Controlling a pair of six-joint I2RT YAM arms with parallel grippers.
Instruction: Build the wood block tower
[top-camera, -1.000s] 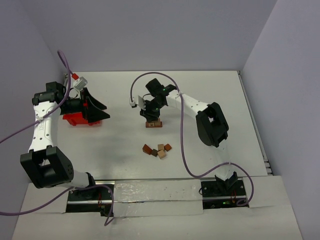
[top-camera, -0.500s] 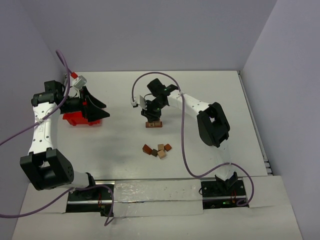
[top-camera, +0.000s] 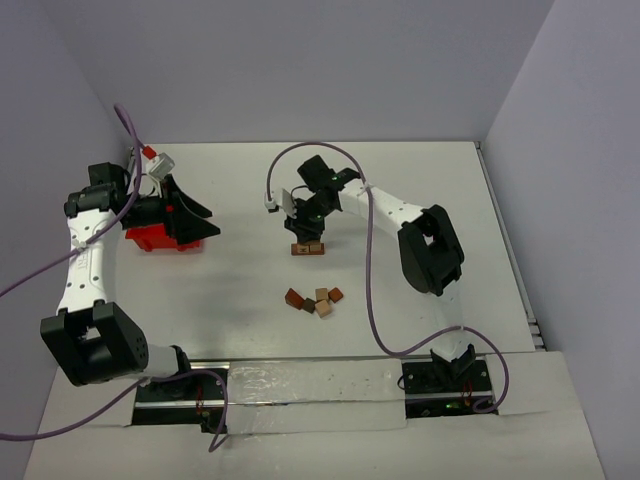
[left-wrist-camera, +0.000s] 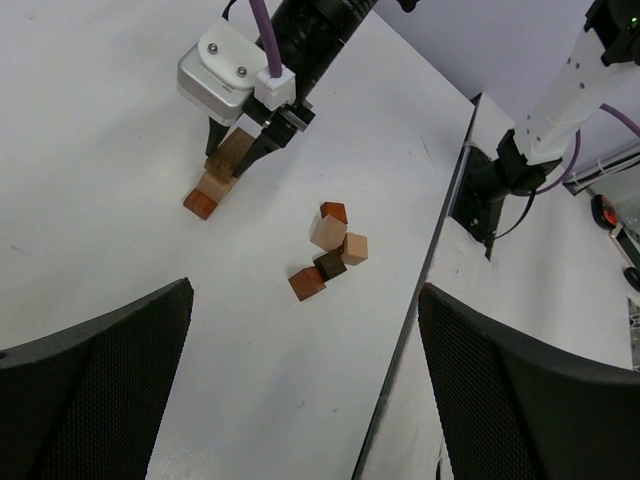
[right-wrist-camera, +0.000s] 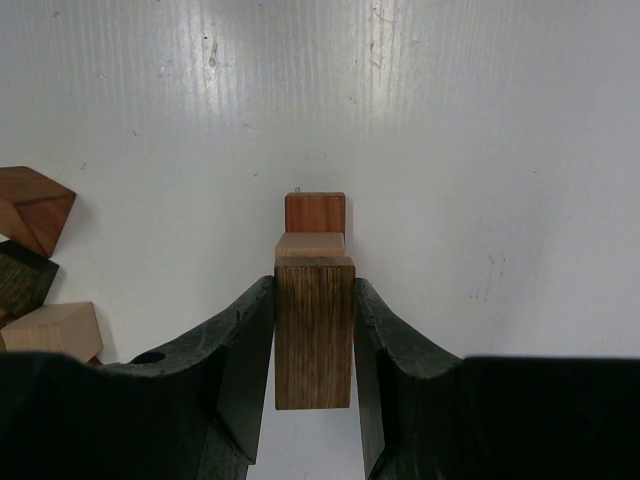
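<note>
The right gripper (top-camera: 308, 228) points down, its fingertips just on top of the tower (top-camera: 308, 247), a short stack directly below them. Loose blocks (top-camera: 316, 300) lie clustered towards the bases, well apart from those fingers. The left gripper (top-camera: 212, 222) hangs with fingers spread wide. The bin (top-camera: 145, 240) sits partly beneath and behind them.

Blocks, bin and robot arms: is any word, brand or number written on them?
None: no word, number or logo is readable in any view.
The wood blocks and the dark block in the right gripper show only grain.
The red bin and the white box on the arm show no legible print.
</note>
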